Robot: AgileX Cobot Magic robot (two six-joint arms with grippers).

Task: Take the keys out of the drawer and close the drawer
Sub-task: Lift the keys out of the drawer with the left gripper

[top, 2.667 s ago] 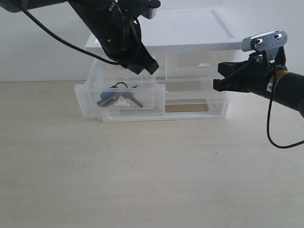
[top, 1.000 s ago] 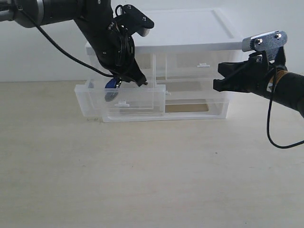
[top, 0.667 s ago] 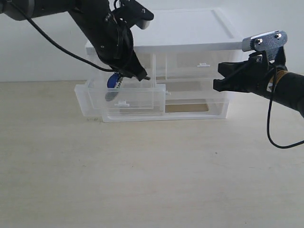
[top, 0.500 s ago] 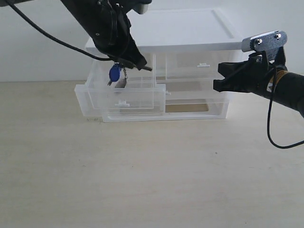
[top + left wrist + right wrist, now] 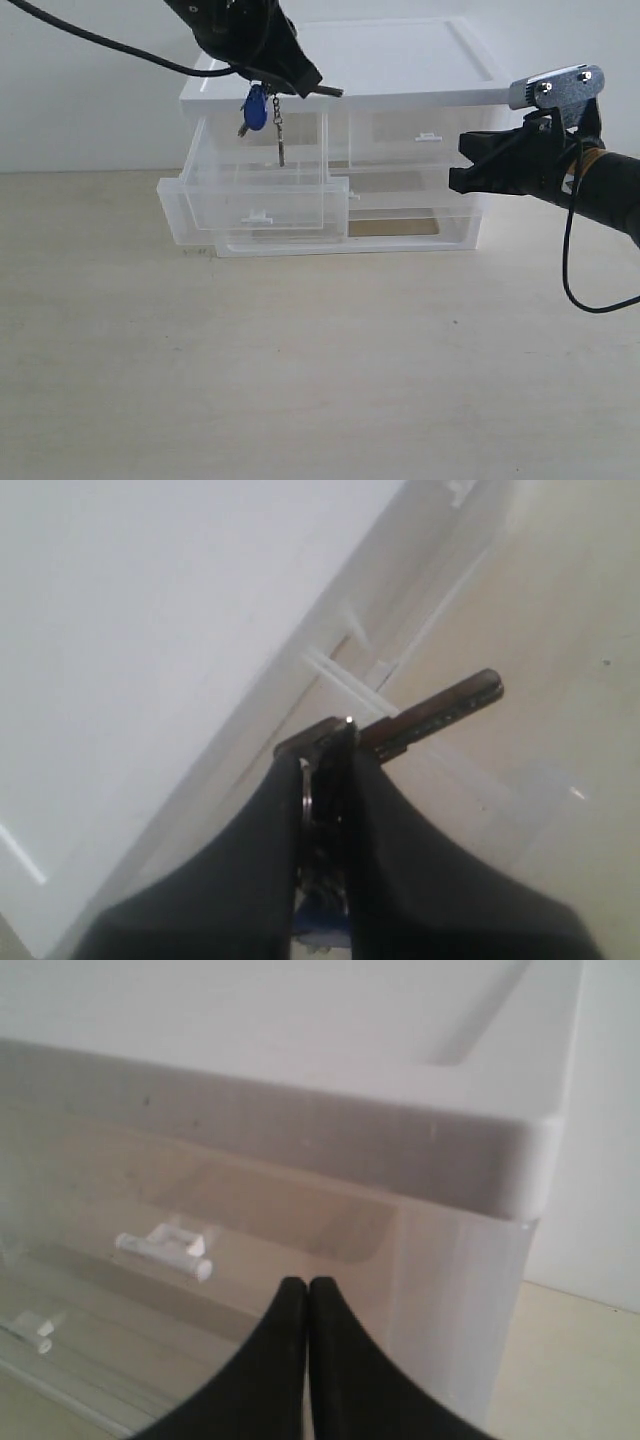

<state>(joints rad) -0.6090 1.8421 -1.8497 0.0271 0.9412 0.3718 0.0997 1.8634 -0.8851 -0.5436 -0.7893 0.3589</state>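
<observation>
In the upper left of the exterior frame, the black left gripper [image 5: 306, 85] pinches the small bunch of silver-grey keys with a round blue fob [image 5: 256, 108]. The bunch dangles in the air above the translucent plastic drawer [image 5: 300, 205], which stands pulled out at centre left. At the right edge, the black right gripper [image 5: 465, 165] hovers beside the clear plastic drawer unit [image 5: 400, 70], its fingers pressed together.

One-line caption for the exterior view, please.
Left gripper holds the keys above the open drawer; right gripper hovers beside the drawer unit.
</observation>
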